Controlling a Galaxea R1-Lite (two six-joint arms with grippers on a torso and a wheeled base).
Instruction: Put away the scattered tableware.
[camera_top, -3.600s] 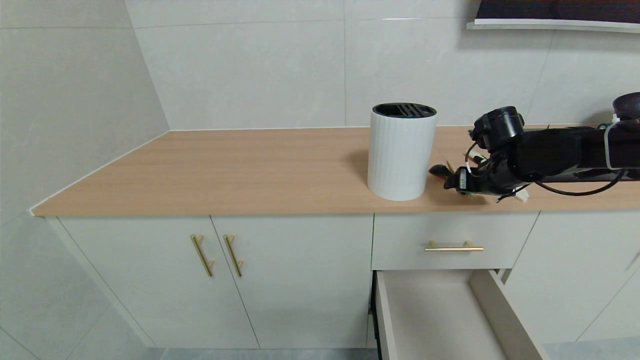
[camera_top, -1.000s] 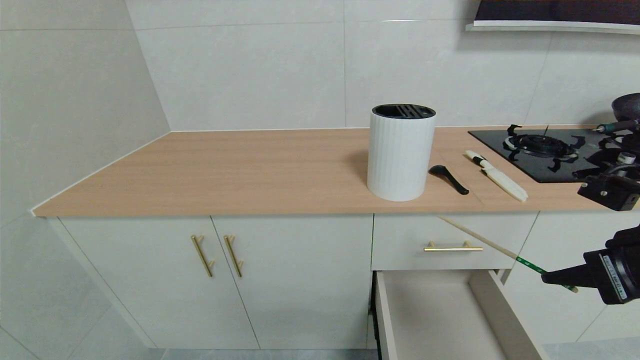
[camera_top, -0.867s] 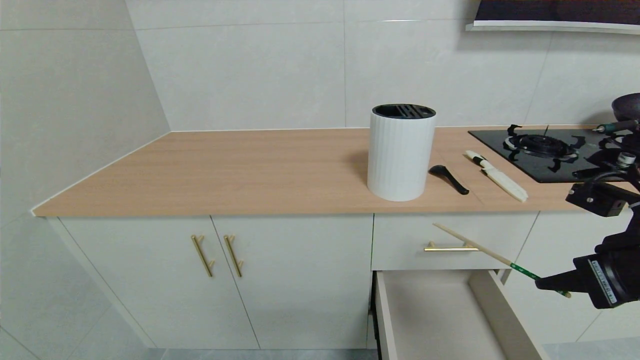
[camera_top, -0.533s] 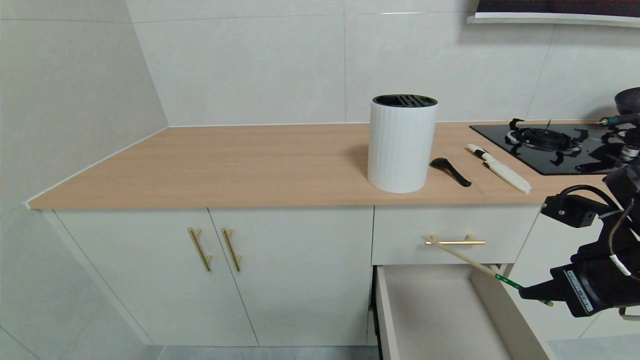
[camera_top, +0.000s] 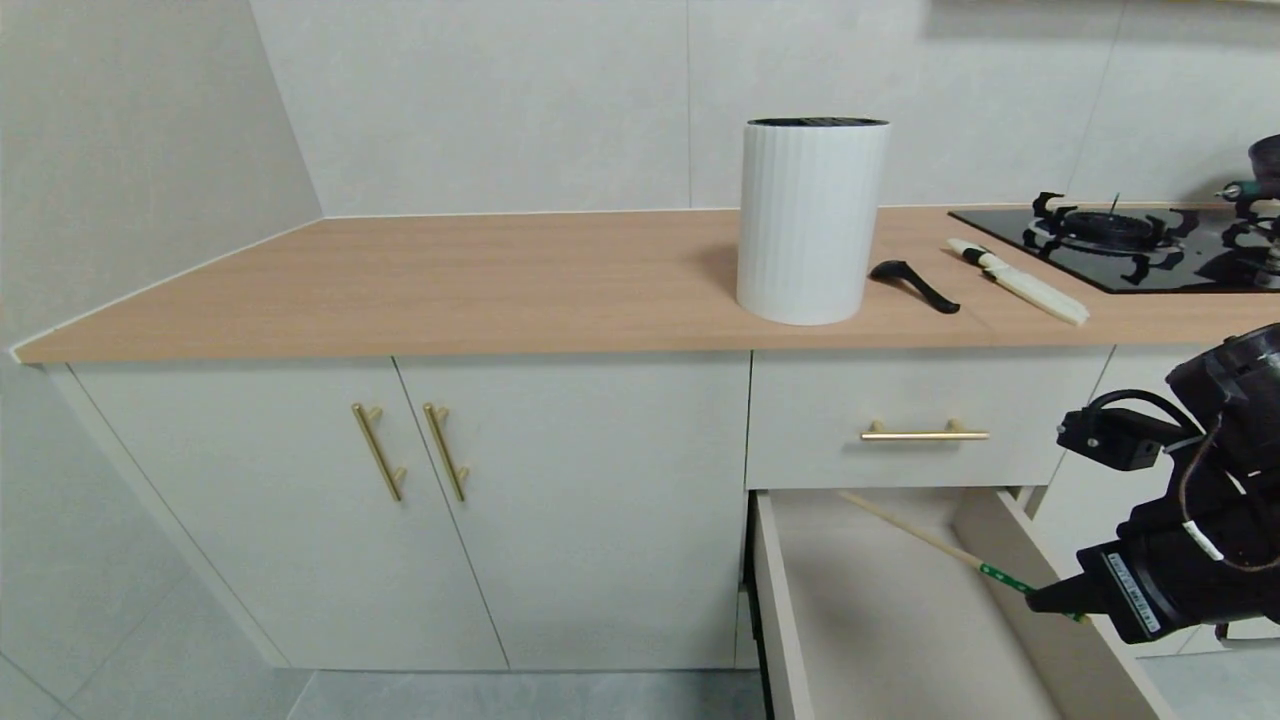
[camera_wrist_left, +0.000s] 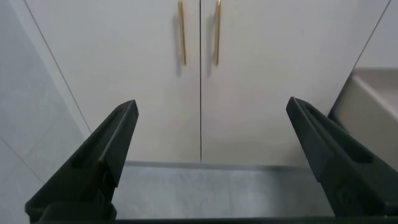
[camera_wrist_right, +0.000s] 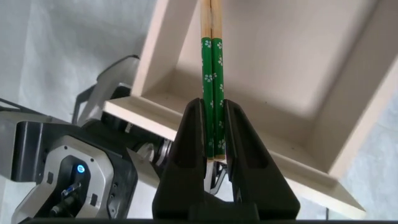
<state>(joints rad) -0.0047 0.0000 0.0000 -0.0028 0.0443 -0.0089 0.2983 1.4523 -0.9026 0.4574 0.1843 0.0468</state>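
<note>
My right gripper (camera_top: 1050, 601) (camera_wrist_right: 212, 130) is shut on a pair of wooden chopsticks (camera_top: 925, 541) (camera_wrist_right: 211, 68) with green patterned ends. It holds them slanted over the open lower drawer (camera_top: 770, 600) (camera_wrist_right: 158, 59), tips pointing toward the drawer's back. On the wooden counter (camera_top: 500, 290) a black spoon (camera_top: 912, 281) and a white-bladed knife (camera_top: 1018, 281) lie to the right of a tall white ribbed utensil holder (camera_top: 812, 220). My left gripper (camera_wrist_left: 208, 155) hangs open, low in front of the two white cabinet doors (camera_wrist_left: 199, 68), with nothing between its fingers.
A black gas hob (camera_top: 1130, 245) sits on the counter at the far right. A shut drawer with a gold handle (camera_top: 925, 434) lies just above the open one. Gold handles (camera_top: 405, 465) mark the double doors to the left. Grey floor tiles (camera_wrist_left: 205, 193) lie below.
The right gripper lifted the chopsticks off the counter, swung out right, then came down over the open drawer. The head camera has dropped lower, so the whole scene has shifted up.
</note>
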